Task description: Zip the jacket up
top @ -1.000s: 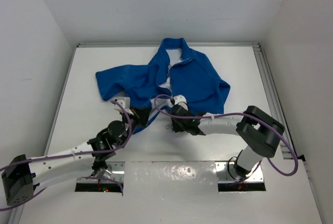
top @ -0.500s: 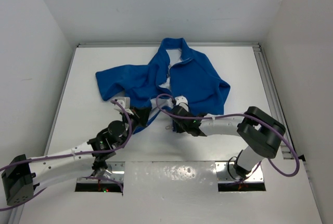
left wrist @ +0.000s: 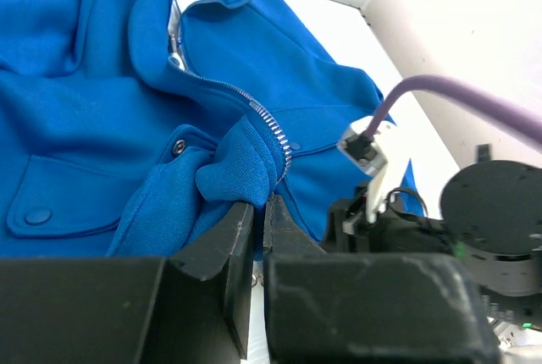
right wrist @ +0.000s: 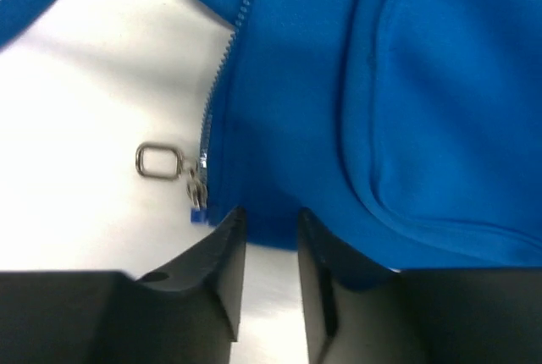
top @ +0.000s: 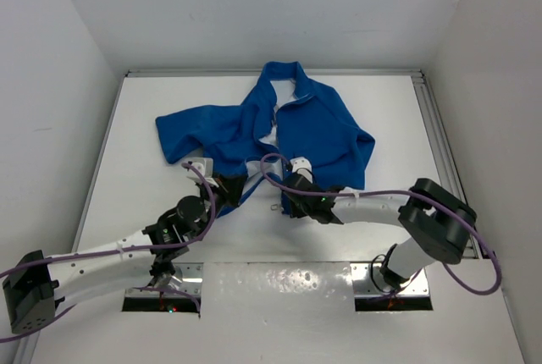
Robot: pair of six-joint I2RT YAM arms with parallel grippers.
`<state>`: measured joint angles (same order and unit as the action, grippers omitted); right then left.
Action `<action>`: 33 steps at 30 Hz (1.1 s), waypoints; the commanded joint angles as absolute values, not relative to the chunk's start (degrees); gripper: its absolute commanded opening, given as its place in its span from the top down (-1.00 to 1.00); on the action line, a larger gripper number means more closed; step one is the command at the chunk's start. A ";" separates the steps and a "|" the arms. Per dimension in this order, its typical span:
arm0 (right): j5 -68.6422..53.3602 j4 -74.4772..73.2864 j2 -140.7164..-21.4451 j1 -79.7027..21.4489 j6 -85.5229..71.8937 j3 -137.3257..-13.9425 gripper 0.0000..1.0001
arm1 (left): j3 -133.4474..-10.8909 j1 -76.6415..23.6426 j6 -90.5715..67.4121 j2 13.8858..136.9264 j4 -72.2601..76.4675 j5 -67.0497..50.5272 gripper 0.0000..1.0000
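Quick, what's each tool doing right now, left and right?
Left tool: closed, pinching the royal-blue fleece jacket by its hem.
Right tool: jaws apart at the jacket's bottom edge; whether it grips cannot be told.

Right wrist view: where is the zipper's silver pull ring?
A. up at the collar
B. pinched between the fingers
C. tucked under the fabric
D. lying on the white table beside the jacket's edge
D: the pull ring lies flat on the table, left of the jacket and its zipper edge, not between the fingers of the right gripper.
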<state>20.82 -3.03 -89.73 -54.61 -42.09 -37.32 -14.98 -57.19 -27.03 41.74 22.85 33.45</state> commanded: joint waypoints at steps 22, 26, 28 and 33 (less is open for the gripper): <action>20.91 -5.10 -94.92 -54.84 -41.04 -41.22 0.13 | -16.52 -57.13 -26.81 41.49 24.43 33.14 1.00; 22.06 -5.45 -94.92 -54.76 -42.62 -39.64 0.42 | -16.08 -57.13 -26.54 41.22 25.05 33.22 1.00; 22.15 -5.36 -94.66 -54.84 -42.71 -39.20 0.60 | -16.61 -57.13 -26.80 41.40 24.52 32.70 1.00; 22.15 -3.43 -91.06 -54.76 -42.72 -37.71 0.79 | -16.78 -57.13 -26.80 42.36 24.70 32.78 1.00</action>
<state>21.26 -3.05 -92.68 -54.61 -42.44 -39.62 -14.98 -57.19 -27.03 42.11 22.85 33.19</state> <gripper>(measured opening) 0.122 0.037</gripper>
